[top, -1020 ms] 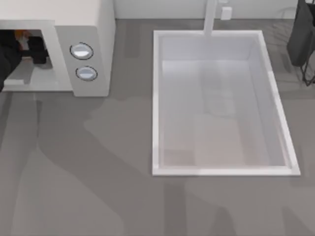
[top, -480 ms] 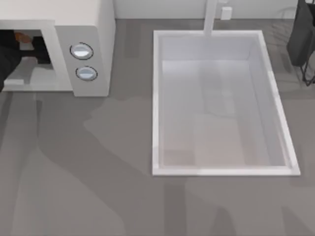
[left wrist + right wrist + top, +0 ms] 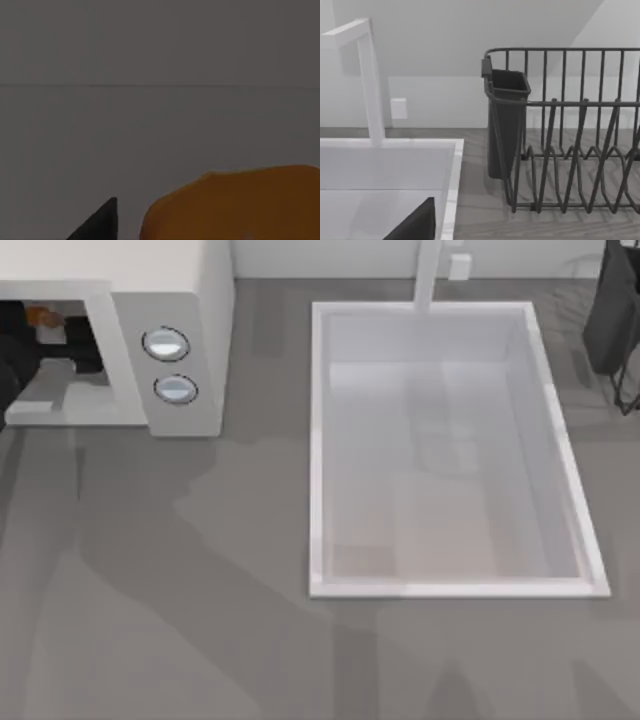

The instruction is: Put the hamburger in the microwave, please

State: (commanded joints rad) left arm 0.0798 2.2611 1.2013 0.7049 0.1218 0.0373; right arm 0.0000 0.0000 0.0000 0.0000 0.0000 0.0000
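One arm, my left, reaches into the microwave (image 3: 190, 300) cavity; its gripper (image 3: 60, 335) seemingly holds the hamburger (image 3: 235, 205); grip uncertain.

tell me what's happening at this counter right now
The left arm is reaching into the grey cavity of the large white boxy microwave at the table's far left, its left gripper deep inside next to the small round tan-orange hamburger. The left wrist view shows that bun close up against the cavity's grey wall. The right arm sits parked at the far right, by the dark wire dish rack, beside the white rectangular sink basin.
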